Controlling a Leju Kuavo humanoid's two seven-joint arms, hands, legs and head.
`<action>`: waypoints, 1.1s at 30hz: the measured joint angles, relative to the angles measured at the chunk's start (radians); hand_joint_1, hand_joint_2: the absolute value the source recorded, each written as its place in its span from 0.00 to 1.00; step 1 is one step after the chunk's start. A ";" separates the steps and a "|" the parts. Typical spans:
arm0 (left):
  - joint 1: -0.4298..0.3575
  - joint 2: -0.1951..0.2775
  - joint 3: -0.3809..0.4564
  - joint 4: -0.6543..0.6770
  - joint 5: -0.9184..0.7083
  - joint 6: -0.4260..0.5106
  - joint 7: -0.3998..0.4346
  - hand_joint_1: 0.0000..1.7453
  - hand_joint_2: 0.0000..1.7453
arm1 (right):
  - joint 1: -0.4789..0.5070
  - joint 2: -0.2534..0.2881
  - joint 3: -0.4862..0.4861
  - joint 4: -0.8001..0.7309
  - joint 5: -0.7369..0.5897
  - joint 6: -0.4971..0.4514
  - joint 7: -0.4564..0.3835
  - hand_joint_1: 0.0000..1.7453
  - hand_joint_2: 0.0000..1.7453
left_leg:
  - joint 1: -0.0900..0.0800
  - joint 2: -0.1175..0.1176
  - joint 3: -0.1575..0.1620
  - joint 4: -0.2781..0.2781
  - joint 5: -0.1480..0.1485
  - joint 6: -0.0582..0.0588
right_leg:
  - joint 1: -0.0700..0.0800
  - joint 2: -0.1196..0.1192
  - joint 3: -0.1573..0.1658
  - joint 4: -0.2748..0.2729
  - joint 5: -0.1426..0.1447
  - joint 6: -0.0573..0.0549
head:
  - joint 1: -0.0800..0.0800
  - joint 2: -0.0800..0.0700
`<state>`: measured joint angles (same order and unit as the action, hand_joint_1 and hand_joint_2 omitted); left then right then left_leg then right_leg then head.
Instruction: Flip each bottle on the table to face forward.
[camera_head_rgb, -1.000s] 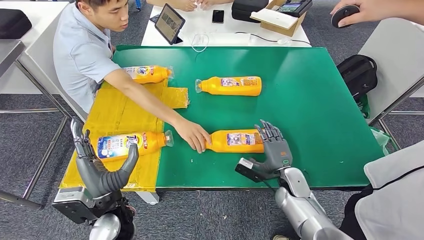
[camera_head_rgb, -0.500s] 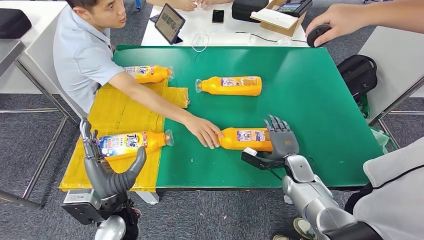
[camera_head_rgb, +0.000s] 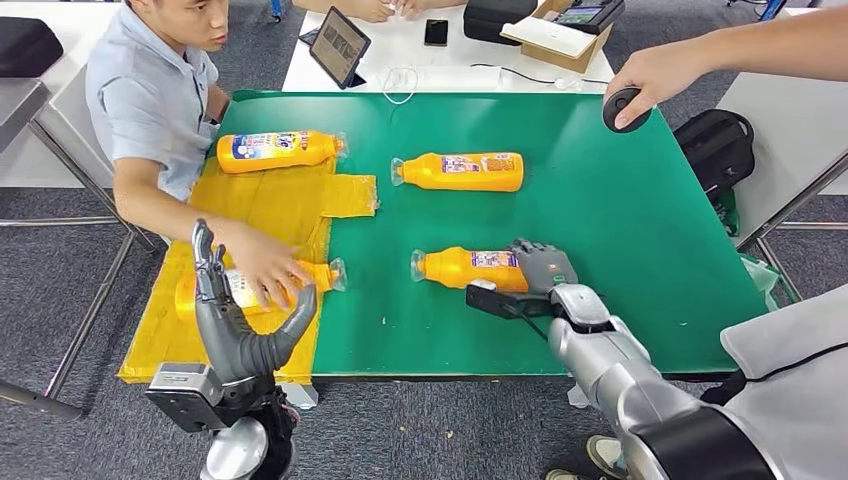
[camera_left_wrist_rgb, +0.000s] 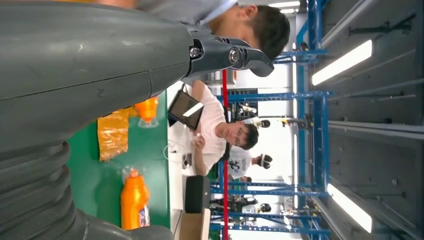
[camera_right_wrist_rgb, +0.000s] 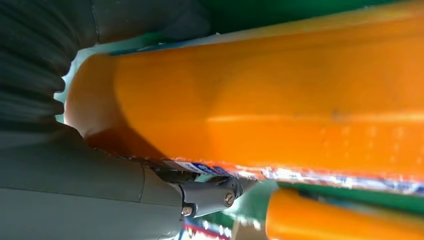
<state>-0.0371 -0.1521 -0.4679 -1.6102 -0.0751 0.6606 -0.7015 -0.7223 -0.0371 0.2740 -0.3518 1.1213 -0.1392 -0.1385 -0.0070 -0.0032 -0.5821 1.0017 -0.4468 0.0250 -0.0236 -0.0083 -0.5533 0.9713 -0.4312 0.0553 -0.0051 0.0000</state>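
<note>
**Bottles on the green table, one under the right hand**

Bottles, four of them orange, lie on their sides on a green table. The nearest bottle sits at about 6 o'clock on the mat, cap pointing toward 9 o'clock, and the right hand wraps over its base end; the right wrist view shows the orange body pressed against the palm and thumb, so the hand grips it. A second bottle lies near the table's centre, toward 12 o'clock. A third bottle rests at 10 o'clock on a yellow sheet covering the table's 9 o'clock side. A fourth bottle lies at 8 o'clock on that sheet, covered by a seated person's hand.

The left hand stands raised near the 8 o'clock corner, fingers spread and holding nothing.

Grey carpet surrounds the table. Beyond 12 o'clock a white desk carries a tablet, a phone and a cardboard box. At 2 o'clock another person's hand holds a dark round object. A black bag sits on the floor at 3 o'clock.
</note>
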 joint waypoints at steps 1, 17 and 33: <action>-0.002 0.000 -0.003 0.002 0.000 -0.001 0.000 0.00 1.00 | -0.009 0.000 0.000 0.004 -0.011 0.036 0.011 1.00 1.00 | 0.000 0.000 0.001 0.000 0.000 0.000 | 0.000 0.000 0.000 0.000 0.000 0.000 | 0.000 0.000; -0.005 0.001 -0.007 0.010 0.006 -0.006 0.000 0.00 1.00 | -0.029 -0.002 -0.058 0.017 -0.149 0.108 -0.006 1.00 1.00 | 0.000 0.000 0.007 0.000 0.000 0.000 | 0.000 0.000 0.008 -0.001 0.000 0.000 | 0.000 0.000; 0.069 0.017 -0.018 0.198 0.390 -0.410 0.297 0.00 1.00 | 0.369 0.203 -0.086 -0.587 -0.912 -0.051 -0.471 1.00 1.00 | 0.002 0.001 -0.004 -0.001 0.000 0.000 | 0.002 0.002 -0.002 0.000 0.000 0.000 | 0.000 0.000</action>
<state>0.0314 -0.1349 -0.4861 -1.4127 0.3152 0.2502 -0.4047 -0.3536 0.1658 0.1885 -0.9389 0.2094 -0.1899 -0.6099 -0.0051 -0.0026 -0.5863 1.0011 -0.4470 0.0247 -0.0218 -0.0059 -0.5558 0.9715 -0.4315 0.0548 -0.0049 0.0000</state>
